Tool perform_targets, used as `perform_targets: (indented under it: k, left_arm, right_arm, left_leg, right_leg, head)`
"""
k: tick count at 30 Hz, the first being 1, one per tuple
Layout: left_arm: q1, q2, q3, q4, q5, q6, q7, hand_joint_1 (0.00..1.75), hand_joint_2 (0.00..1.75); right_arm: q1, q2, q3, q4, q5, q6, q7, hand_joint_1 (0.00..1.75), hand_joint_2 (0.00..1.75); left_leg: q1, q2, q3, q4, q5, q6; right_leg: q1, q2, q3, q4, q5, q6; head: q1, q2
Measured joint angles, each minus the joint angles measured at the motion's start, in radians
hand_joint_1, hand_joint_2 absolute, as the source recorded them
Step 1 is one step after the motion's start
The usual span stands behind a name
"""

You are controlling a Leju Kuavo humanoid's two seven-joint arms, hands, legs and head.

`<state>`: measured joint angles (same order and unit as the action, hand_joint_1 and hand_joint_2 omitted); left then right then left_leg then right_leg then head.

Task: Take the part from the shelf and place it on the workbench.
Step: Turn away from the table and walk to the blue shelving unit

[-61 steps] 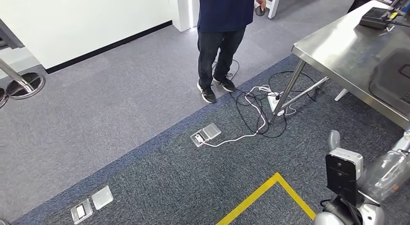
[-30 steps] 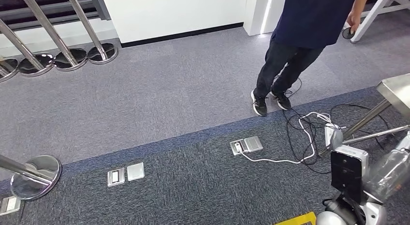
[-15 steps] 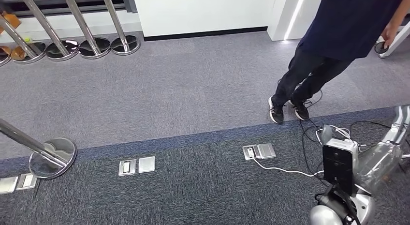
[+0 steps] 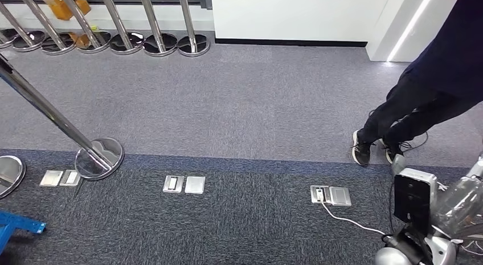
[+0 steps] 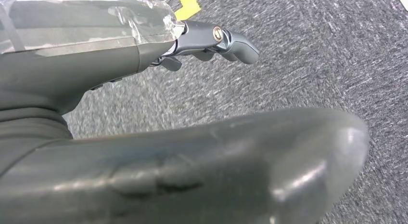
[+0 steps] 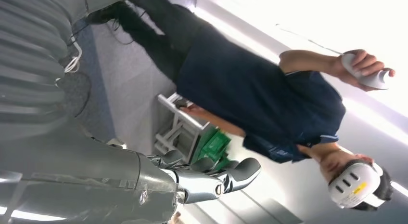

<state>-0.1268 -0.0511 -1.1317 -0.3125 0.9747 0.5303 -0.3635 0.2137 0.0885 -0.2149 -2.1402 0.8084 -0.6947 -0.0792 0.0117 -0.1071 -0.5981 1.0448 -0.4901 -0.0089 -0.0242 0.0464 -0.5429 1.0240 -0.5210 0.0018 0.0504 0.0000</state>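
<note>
Left hand (image 5: pixel 211 41) empty with fingers apart above dark carpet (image 5: pixel 308 55), right hand (image 6: pixel 211 178) empty, fingers loosely spread, person (image 6: pixel 260 84) beside it gripping a white controller (image 6: pixel 368 74), the part's whereabouts impossible to tell.

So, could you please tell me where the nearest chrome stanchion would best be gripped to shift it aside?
Probably by the pole, not the base. The shaft is slim and round, so fingers can wrap it, while the base is a wide disc lying flat on the floor. Come from the dark carpet side, which is nearest the robot.
</note>
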Motion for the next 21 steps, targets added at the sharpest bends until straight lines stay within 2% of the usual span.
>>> perform_targets:
  k: [1, 3, 4, 5, 6, 7, 8, 10, 11, 12, 13, 14, 16, 18, 19, 20, 21]
  left_arm:
    - [-0.001, 0.000, 0.000, 0.000, 0.000, 0.000, 0.000, 0.00, 0.00]
    - [-0.004, 0.000, 0.000, 0.000, 0.000, 0.000, 0.000, 0.00, 0.00]
    - [-0.005, 0.000, 0.000, 0.000, 0.000, 0.000, 0.000, 0.00, 0.00]
    - [-0.005, 0.000, 0.000, 0.000, 0.000, -0.001, 0.000, 0.00, 0.00]
    - [-0.004, 0.000, 0.000, 0.000, 0.000, -0.001, 0.000, 0.00, 0.00]
    - [-0.003, 0.000, 0.000, 0.000, 0.000, -0.001, 0.000, 0.00, 0.00]
    - [-0.002, 0.000, 0.000, 0.000, 0.000, -0.001, 0.000, 0.00, 0.00]
    - [-0.003, 0.000, 0.000, 0.000, 0.000, -0.001, 0.000, 0.00, 0.00]
    - [-0.004, 0.000, 0.000, 0.000, 0.000, -0.001, 0.000, 0.00, 0.00]
    - [-0.004, 0.000, 0.000, 0.000, 0.001, -0.001, 0.000, 0.00, 0.00]
    - [-0.004, 0.000, 0.000, 0.000, 0.001, -0.001, 0.000, 0.00, 0.00]
    - [-0.002, 0.000, -0.001, 0.000, 0.001, -0.001, 0.000, 0.00, 0.00]
    - [0.000, 0.000, -0.001, 0.000, 0.001, -0.001, -0.001, 0.00, 0.00]
    - [-0.002, 0.000, -0.001, 0.001, 0.001, -0.001, -0.001, 0.00, 0.00]
    - [-0.003, 0.000, -0.001, 0.001, 0.002, -0.001, -0.001, 0.00, 0.00]
    - [-0.004, 0.000, -0.001, 0.001, 0.002, -0.002, -0.001, 0.00, 0.00]
    - [-0.004, 0.000, -0.001, 0.001, 0.002, -0.002, -0.001, 0.00, 0.00]
  right_arm:
    - [-0.001, 0.000, 0.000, 0.001, 0.001, 0.000, -0.001, 0.00, 1.75]
    - [-0.002, 0.000, -0.001, 0.002, 0.002, 0.000, -0.001, 0.00, 1.75]
    - [-0.002, 0.000, -0.002, 0.003, 0.003, 0.000, 0.000, 0.00, 1.75]
    - [-0.003, 0.000, -0.002, 0.004, 0.004, 0.000, 0.001, 0.00, 1.75]
    - [-0.003, 0.000, -0.002, 0.005, 0.005, 0.000, 0.002, 0.00, 1.75]
    - [-0.004, 0.000, -0.002, 0.006, 0.006, 0.000, 0.004, 0.00, 1.75]
    - [-0.005, -0.001, -0.002, 0.007, 0.008, 0.000, 0.006, 0.00, 1.75]
    - [-0.007, -0.002, -0.004, 0.008, 0.009, 0.000, 0.008, 0.00, 1.75]
    - [-0.009, -0.003, -0.006, 0.008, 0.010, 0.000, 0.010, 0.00, 1.75]
    - [-0.010, -0.004, -0.008, 0.008, 0.011, 0.000, 0.010, 0.00, 1.75]
    - [-0.011, -0.004, -0.009, 0.008, 0.012, 0.000, 0.012, 0.00, 1.75]
    - [-0.013, -0.005, -0.010, 0.009, 0.013, 0.000, 0.013, 0.00, 1.75]
    - [-0.016, -0.007, -0.011, 0.009, 0.015, 0.000, 0.015, 0.00, 1.75]
    - [-0.016, -0.012, -0.016, 0.011, 0.018, 0.000, 0.019, 0.00, 1.75]
    - [-0.016, -0.015, -0.018, 0.012, 0.020, 0.000, 0.023, 0.00, 1.75]
    - [-0.015, -0.018, -0.020, 0.013, 0.022, 0.000, 0.028, 0.00, 1.75]
    - [-0.015, -0.021, -0.021, 0.015, 0.025, 0.000, 0.033, 0.00, 1.75]
  left_leg:
    - [-0.001, 0.024, -0.013, 0.031, -0.019, -0.004]
    - [-0.003, 0.077, -0.066, 0.147, -0.078, -0.010]
    - [-0.002, 0.087, -0.097, 0.211, -0.104, -0.012]
    - [-0.001, 0.091, -0.118, 0.253, -0.116, -0.013]
    - [-0.001, 0.094, -0.121, 0.261, -0.109, -0.013]
    - [-0.001, 0.097, -0.105, 0.230, -0.085, -0.011]
    - [-0.002, 0.105, -0.072, 0.168, -0.051, -0.007]
    - [-0.011, 0.140, -0.009, 0.042, -0.004, 0.004]
    - [-0.016, 0.154, 0.007, 0.006, 0.003, 0.010]
    - [-0.021, 0.159, 0.010, -0.006, 0.001, 0.015]
    - [-0.023, 0.151, 0.008, -0.010, 0.001, 0.019]
    - [-0.021, 0.142, 0.010, -0.015, 0.003, 0.024]
    - [-0.016, 0.126, 0.017, -0.028, 0.008, 0.035]
    - [-0.013, 0.109, 0.022, -0.034, 0.010, 0.043]
    - [-0.013, 0.099, 0.022, -0.034, 0.010, 0.045]
    - [-0.013, 0.088, 0.022, -0.034, 0.010, 0.045]
    - [-0.012, 0.076, 0.023, -0.033, 0.009, 0.045]
  right_leg:
    - [0.000, -0.014, 0.003, -0.004, 0.002, -0.007]
    - [0.004, -0.044, 0.006, -0.006, 0.000, -0.016]
    - [0.007, -0.060, 0.007, -0.006, -0.002, -0.019]
    - [0.009, -0.074, 0.008, -0.006, -0.004, -0.021]
    - [0.010, -0.087, 0.010, -0.006, -0.006, -0.021]
    - [0.011, -0.100, 0.013, -0.006, -0.008, -0.021]
    - [0.011, -0.111, 0.017, -0.006, -0.012, -0.020]
    - [0.014, -0.131, 0.026, -0.005, -0.020, -0.012]
    - [0.016, -0.139, 0.029, -0.005, -0.023, -0.008]
    - [0.017, -0.148, 0.031, -0.005, -0.026, -0.003]
    - [0.018, -0.156, 0.033, -0.006, -0.028, 0.002]
    - [0.016, -0.158, 0.036, -0.007, -0.031, 0.007]
    - [0.013, -0.119, 0.031, 0.017, -0.052, 0.017]
    - [0.010, -0.065, -0.017, 0.116, -0.105, 0.021]
    - [0.009, -0.055, -0.054, 0.183, -0.133, 0.022]
    - [0.009, -0.051, -0.085, 0.237, -0.146, 0.024]
    - [0.008, -0.050, -0.103, 0.260, -0.140, 0.025]
  head:
    - [-0.007, 0.000]
    - [-0.023, 0.000]
    - [-0.029, 0.000]
    - [-0.031, 0.000]
    - [-0.032, 0.000]
    - [-0.034, 0.000]
    - [-0.036, 0.000]
    - [-0.040, 0.000]
    - [-0.041, 0.000]
    - [-0.040, 0.000]
    - [-0.040, 0.000]
    - [-0.039, 0.000]
    - [-0.037, 0.000]
    - [-0.028, 0.000]
    - [-0.022, 0.000]
    - [-0.017, 0.000]
    - [-0.013, 0.000]
